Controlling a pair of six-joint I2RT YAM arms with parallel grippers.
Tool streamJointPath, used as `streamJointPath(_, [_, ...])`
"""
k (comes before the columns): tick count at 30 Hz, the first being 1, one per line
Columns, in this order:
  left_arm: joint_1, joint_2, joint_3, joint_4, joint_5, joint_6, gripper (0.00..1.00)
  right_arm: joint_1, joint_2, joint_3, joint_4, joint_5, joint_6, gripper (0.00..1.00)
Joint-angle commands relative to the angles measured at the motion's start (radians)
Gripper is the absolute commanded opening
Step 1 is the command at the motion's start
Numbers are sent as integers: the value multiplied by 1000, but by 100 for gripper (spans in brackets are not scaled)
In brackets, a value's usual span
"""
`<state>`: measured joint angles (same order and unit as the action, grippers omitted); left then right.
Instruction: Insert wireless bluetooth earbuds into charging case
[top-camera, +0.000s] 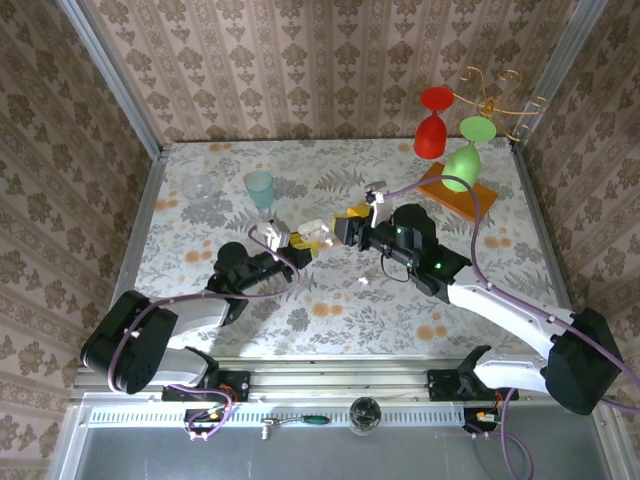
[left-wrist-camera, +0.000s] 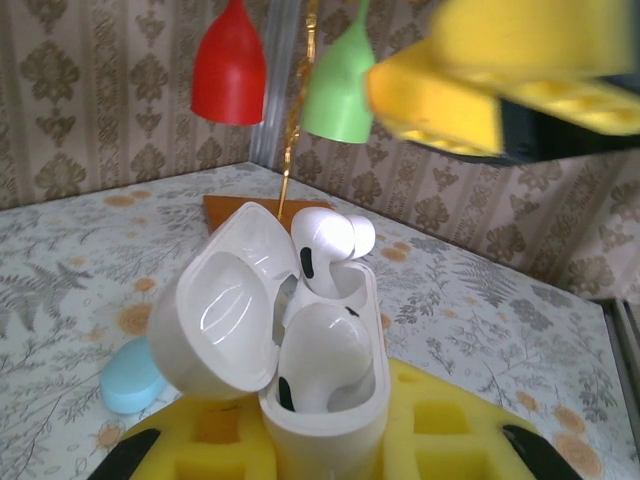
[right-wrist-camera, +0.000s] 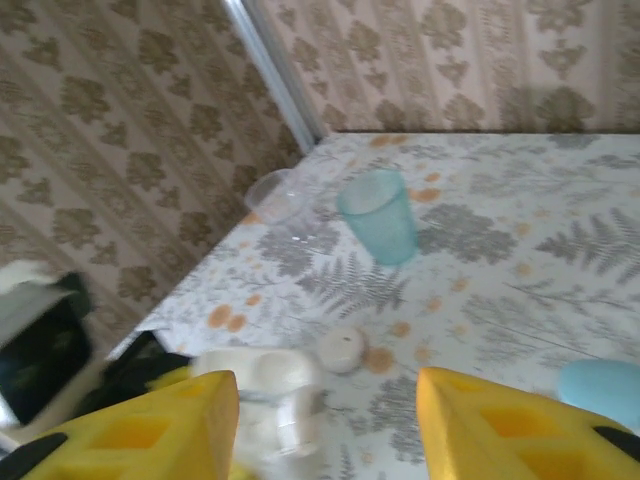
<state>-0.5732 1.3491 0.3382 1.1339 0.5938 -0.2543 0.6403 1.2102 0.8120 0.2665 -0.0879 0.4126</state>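
Table (top-camera: 330, 300): floral sheet inside papered walls.
My left gripper (top-camera: 288, 238): clenched on the charging case (left-wrist-camera: 325, 435), lid swung to 9 o'clock so its wells face up.
Near earbud (left-wrist-camera: 325, 350): seated.
Far earbud (left-wrist-camera: 325, 250): at 12 o'clock, standing proud; I judge it needs pressing down.
My right gripper (top-camera: 343, 228): at 1 o'clock above, parted and empty.

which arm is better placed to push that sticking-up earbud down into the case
Right. The left pincer is shut on the open charging case, so it is busy. The right pincer hangs open and free just above, likely able to press the raised earbud home.
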Motion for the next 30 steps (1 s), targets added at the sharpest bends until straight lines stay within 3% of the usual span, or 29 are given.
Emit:
streamJointPath(1, [6, -1, -19, 69, 107, 107, 0, -40, 10, 30, -102, -53, 71, 46])
streamJointPath(11, [5, -5, -16, 69, 126, 95, 0, -42, 78, 76, -157, -199, 32, 40])
streamJointPath(30, [12, 1, 4, 44, 67, 39, 0, -9, 98, 88, -195, -225, -11, 39])
